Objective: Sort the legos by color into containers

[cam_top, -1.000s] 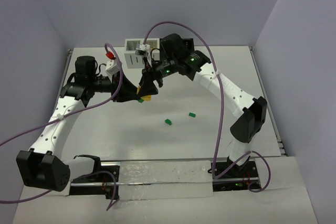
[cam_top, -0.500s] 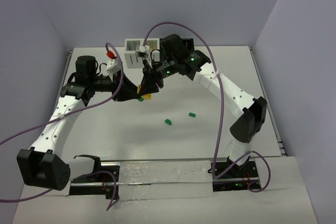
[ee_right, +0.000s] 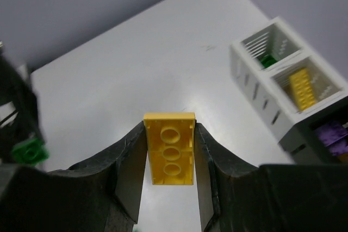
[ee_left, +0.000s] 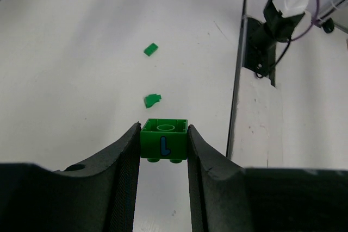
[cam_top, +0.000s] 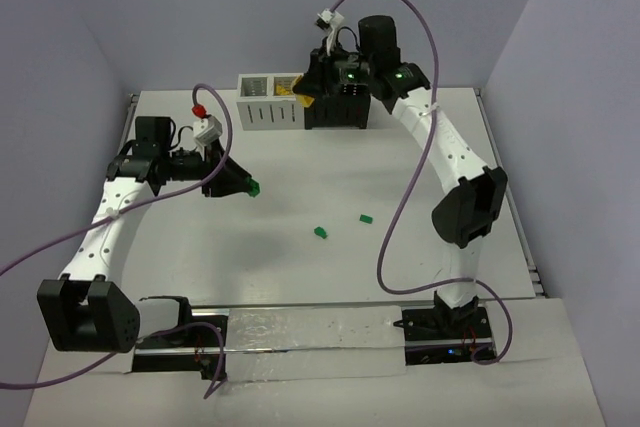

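Right claw [ee_right: 169,127] is clamped on a long yellow brick [ee_right: 169,153], held up close by the row of bins [cam_top: 268,117]. My left claw [ee_left: 163,129] pinches a green brick [ee_left: 164,142] above the table [cam_top: 450,177]. I see two green bits [cam_top: 320,233] lying loose mid-table.

Here's a green square plastic brick [ee_left: 164,139], blue L-mark on its face; long yellow plastic brick [ee_right: 170,148] plain; slotted plastic bin [ee_right: 253,82] white.

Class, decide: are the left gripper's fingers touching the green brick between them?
Touching. The left wrist view shows the green brick clamped between both fingers of the left gripper, no gap on either side.
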`<action>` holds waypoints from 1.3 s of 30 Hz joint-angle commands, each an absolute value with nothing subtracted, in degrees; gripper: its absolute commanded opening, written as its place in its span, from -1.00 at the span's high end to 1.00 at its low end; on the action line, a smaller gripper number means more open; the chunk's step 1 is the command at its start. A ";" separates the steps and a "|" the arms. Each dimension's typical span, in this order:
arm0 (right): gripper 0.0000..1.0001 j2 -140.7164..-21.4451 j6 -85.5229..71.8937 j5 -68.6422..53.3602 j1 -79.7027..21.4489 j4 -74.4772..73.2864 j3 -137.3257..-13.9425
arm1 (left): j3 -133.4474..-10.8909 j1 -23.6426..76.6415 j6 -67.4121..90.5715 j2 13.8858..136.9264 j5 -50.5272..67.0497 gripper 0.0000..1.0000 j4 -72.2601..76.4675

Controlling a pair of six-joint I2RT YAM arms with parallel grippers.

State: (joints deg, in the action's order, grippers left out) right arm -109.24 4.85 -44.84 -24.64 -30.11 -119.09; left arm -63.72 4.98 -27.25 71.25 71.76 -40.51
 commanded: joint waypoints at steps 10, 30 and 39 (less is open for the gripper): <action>1.00 -131.90 -8.68 -10.68 -28.80 7.92 -128.84 | -57.81 2.97 -6.23 66.02 53.70 1.00 -13.56; 0.66 -143.25 -3.70 -1.91 -30.60 19.55 -132.03 | -61.31 2.29 -0.60 69.64 47.62 0.99 -9.11; 0.03 -144.05 -3.83 -2.69 -30.59 18.56 -132.19 | -73.26 2.33 7.71 77.04 34.75 1.00 -2.96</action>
